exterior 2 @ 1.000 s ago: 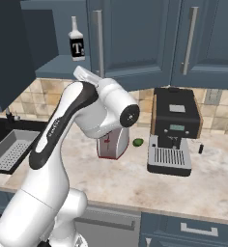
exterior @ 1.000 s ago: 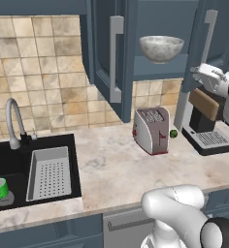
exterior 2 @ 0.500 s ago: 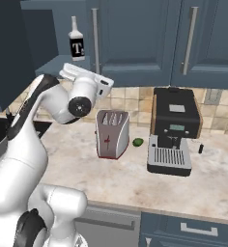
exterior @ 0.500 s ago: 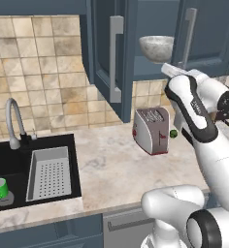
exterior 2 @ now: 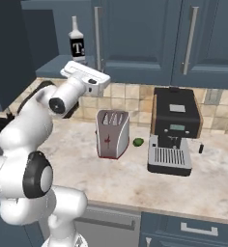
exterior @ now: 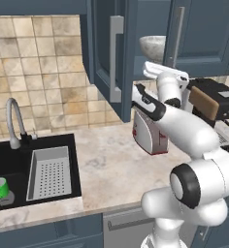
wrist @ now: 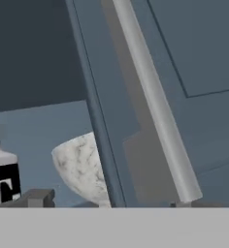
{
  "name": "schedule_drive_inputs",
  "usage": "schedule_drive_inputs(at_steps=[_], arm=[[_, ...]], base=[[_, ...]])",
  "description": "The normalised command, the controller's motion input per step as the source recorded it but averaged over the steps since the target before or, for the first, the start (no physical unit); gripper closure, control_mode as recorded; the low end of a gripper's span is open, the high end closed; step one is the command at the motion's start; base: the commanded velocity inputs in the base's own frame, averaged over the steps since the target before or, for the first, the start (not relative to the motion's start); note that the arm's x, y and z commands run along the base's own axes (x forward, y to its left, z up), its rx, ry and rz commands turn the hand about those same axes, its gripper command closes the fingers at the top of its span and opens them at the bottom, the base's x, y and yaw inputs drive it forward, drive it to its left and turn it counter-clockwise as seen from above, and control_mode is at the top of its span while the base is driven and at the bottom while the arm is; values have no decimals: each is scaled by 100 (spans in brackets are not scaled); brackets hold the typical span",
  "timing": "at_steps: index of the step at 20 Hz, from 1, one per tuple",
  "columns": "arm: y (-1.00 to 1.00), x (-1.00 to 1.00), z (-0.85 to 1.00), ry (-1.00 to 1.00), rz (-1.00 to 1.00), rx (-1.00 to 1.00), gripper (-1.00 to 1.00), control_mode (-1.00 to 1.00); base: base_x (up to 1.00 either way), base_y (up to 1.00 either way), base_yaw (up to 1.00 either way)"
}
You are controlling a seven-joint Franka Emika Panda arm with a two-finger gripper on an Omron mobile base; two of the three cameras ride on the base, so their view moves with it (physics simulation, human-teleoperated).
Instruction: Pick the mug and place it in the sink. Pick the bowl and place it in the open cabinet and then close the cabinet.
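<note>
The green mug (exterior: 0, 187) stands upright in the black sink (exterior: 20, 156), at its near left corner. On the shelf of the open cabinet (exterior: 136, 29) rests the marbled bowl (exterior: 153, 47) (wrist: 81, 168), beside a white bottle (wrist: 1, 180). My gripper (wrist: 109, 201) is open, its two dark tips wide apart with nothing between them. It looks at the bowl from close by and slightly below. My white hand (exterior: 166, 73) hovers just under the shelf, right of the open door (exterior: 109, 60).
A toaster (exterior: 149, 131) stands on the counter under my arm, with a coffee machine (exterior 2: 175, 129) and a tiny green ball (exterior 2: 138, 142) to its right. The neighbouring cabinet door's silver handle (wrist: 155, 104) is close to my hand. A grey tray (exterior: 48, 172) and tap (exterior: 12, 121) belong to the sink.
My arm has swung left from the coffee machine to the open cabinet, bringing the hand under the bowl's shelf. Bowl and mug have not moved.
</note>
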Motion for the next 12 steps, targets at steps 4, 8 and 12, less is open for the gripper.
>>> schedule_drive_inputs(at_steps=[4, 8, 12], arm=[[-21, 80, 42, 6, -23, -4, -100, -100], [-55, 51, 44, 12, -6, 1, -100, -100], [-50, 5, 81, 2, 1, 4, -100, -100]], base=[[0, 0, 0], [0, 0, 0], [0, 0, 0]])
